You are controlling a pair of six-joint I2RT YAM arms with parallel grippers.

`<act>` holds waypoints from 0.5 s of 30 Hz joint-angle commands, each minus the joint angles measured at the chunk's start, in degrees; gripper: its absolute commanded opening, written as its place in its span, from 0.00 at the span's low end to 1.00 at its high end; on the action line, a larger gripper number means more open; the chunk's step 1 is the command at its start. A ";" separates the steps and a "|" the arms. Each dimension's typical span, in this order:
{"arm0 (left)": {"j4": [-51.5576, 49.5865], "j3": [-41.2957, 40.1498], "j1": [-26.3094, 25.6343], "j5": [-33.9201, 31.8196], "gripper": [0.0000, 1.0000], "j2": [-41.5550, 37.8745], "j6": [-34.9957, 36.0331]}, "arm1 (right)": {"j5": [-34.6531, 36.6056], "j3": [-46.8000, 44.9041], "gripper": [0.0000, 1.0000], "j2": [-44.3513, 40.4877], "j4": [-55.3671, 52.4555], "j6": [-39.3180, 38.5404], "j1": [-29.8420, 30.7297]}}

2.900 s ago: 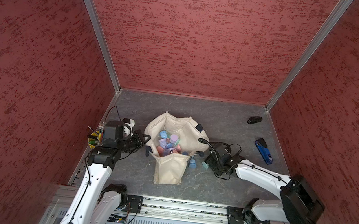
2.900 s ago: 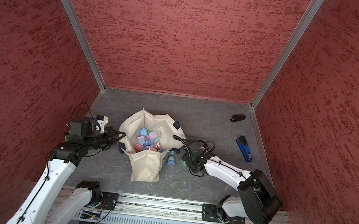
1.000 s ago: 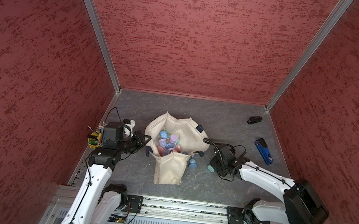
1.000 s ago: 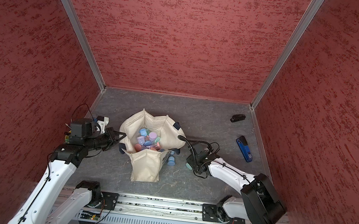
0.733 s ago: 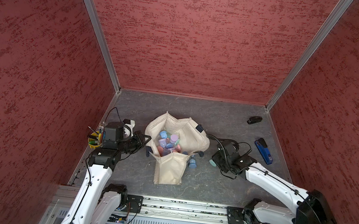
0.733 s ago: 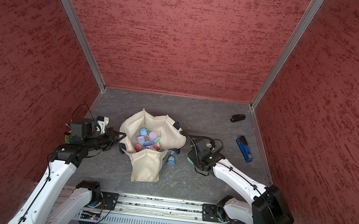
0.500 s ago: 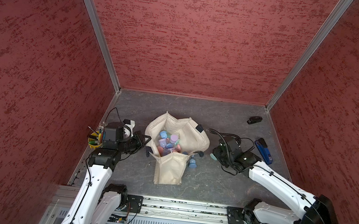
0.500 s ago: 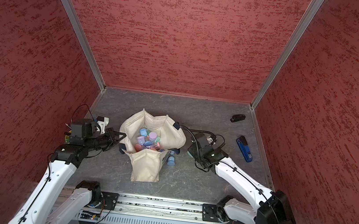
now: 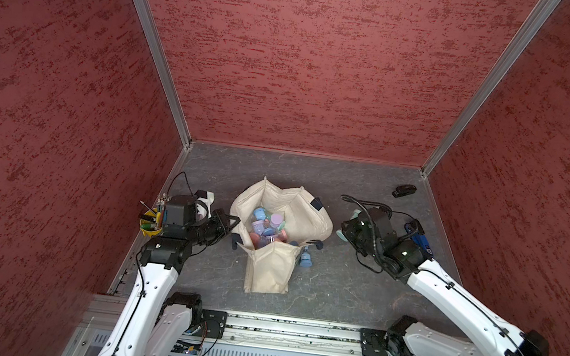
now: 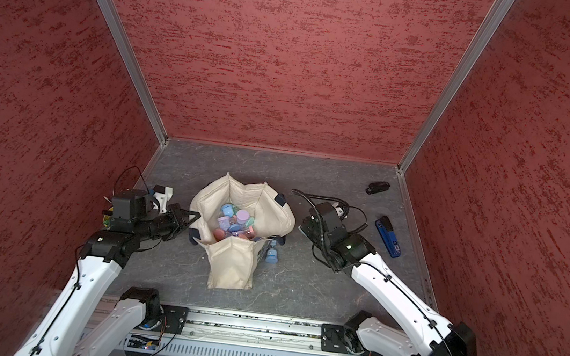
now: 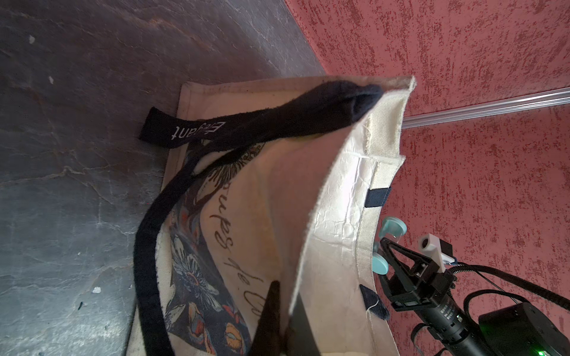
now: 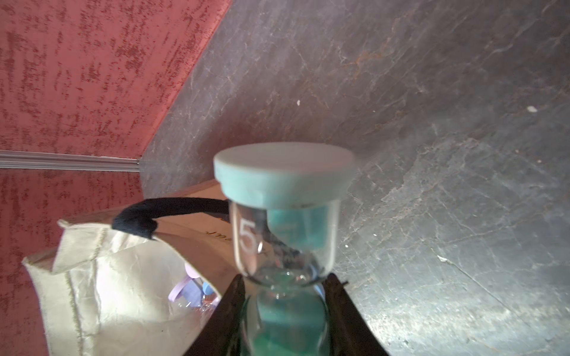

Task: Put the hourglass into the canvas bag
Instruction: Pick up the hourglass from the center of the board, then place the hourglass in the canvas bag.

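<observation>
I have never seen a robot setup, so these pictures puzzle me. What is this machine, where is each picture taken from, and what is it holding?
Two white robot arms work at a grey table. Two pictures look down from overhead; two come from a camera on each wrist. On the table lies an open canvas bag with coloured hourglasses inside. The left gripper pinches the bag's edge. The right gripper holds a teal hourglass beside the bag, not yet in it. A blue hourglass lies by the bag, a blue stapler farther right.
</observation>
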 commanded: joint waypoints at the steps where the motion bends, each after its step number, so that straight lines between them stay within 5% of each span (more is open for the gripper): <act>1: -0.14 -0.87 0.36 0.11 0.00 -0.60 0.30 | 2.72 2.65 0.13 -1.33 1.33 -2.22 0.16; 15: -0.67 -1.41 0.36 0.35 0.01 -1.35 0.19 | 5.48 7.71 0.12 -1.90 5.10 -6.08 4.90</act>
